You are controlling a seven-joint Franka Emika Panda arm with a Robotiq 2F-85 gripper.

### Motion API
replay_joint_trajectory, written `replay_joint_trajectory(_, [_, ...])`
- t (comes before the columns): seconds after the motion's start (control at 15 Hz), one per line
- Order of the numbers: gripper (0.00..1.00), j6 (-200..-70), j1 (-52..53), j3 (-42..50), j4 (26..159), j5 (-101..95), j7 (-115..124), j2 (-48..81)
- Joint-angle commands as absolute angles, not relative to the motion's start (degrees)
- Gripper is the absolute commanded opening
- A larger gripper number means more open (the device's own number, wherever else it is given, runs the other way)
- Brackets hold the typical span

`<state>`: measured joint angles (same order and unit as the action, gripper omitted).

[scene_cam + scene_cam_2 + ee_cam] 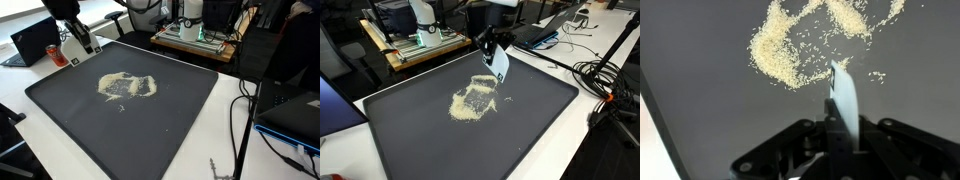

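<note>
One pincer (837,126) clamped on white scraper (844,95), grain pile (780,50) just beyond the blade tip; black mat (700,70) beneath

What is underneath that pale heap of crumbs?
The crumbs lie on a dark mat, which shows through the heap's thin middle. Under the thicker patches the mat is covered. The tool holds a white card by the heap's edge.

Both exterior views look obliquely down on the black mat (60,110) from different corners, at medium range. The wrist view faces down, close, past the gripper (840,125) and white scraper (845,95). All share the grain pile (125,87).
</note>
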<state>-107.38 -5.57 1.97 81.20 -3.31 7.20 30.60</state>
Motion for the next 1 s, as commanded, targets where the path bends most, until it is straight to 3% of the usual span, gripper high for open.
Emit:
replay_joint_trajectory(0.0, [0.01, -111.33, -7.72, 2.23, 83.72, 1.76, 4.42, 29.12])
replay_joint_trajectory(0.6, [0.01, -128.04, -8.43, 3.29, 99.85, 5.43, 4.97, 22.7])
replay_joint_trajectory(0.93, [0.01, -123.55, -8.63, 4.5, 108.21, 7.79, 7.26, 16.16])
